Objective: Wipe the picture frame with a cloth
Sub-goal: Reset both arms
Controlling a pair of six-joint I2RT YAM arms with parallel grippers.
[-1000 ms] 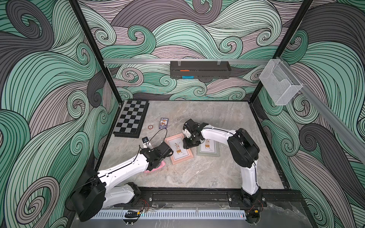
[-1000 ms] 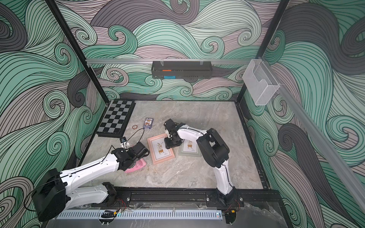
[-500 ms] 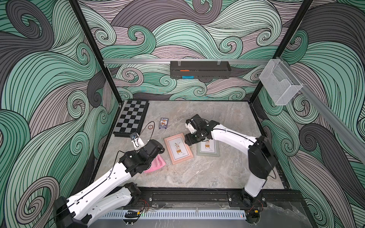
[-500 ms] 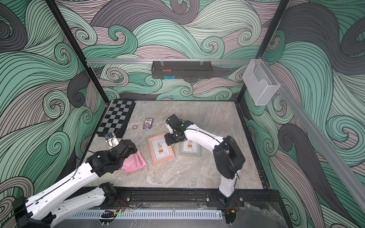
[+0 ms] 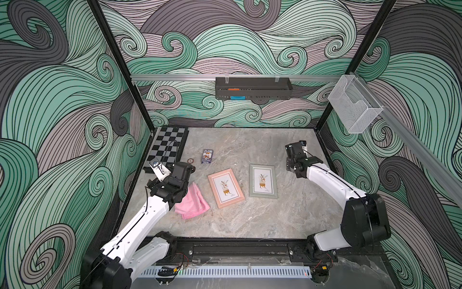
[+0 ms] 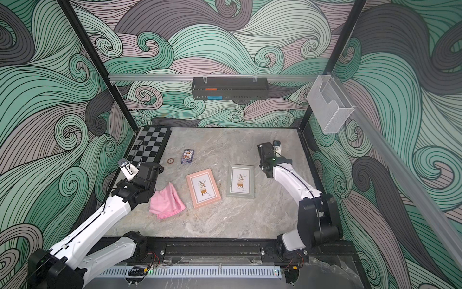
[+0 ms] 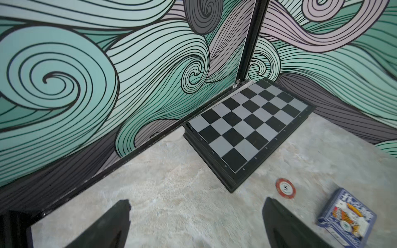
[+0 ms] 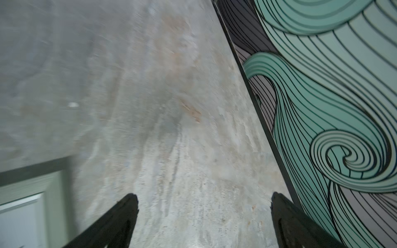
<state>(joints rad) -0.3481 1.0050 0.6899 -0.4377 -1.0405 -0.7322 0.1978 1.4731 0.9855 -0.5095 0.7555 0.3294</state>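
Note:
Two picture frames lie flat mid-table in both top views: a pink one [image 5: 226, 188] [image 6: 203, 188] and a grey-green one [image 5: 263, 181] [image 6: 240, 181]. The pink cloth [image 5: 193, 201] [image 6: 167, 201] lies crumpled left of the pink frame, with nothing holding it. My left gripper [image 5: 183, 167] [image 7: 196, 201] hovers behind the cloth near the chessboard, open and empty over bare table. My right gripper [image 5: 292, 152] [image 8: 204, 195] is open and empty by the right wall, behind and to the right of the grey-green frame, whose corner [image 8: 28, 193] shows in the right wrist view.
A chessboard [image 5: 167, 147] [image 7: 249, 126] lies in the back left corner. A card deck [image 5: 207, 156] [image 7: 347, 219] and a poker chip [image 5: 191, 160] [image 7: 285, 188] sit beside it. A black shelf [image 5: 252, 88] and a clear box [image 5: 353, 107] hang on the walls.
My right gripper has left the pink frame's right edge, swung to the right wall and opened wide. My left arm has drawn back off the cloth toward the chessboard.

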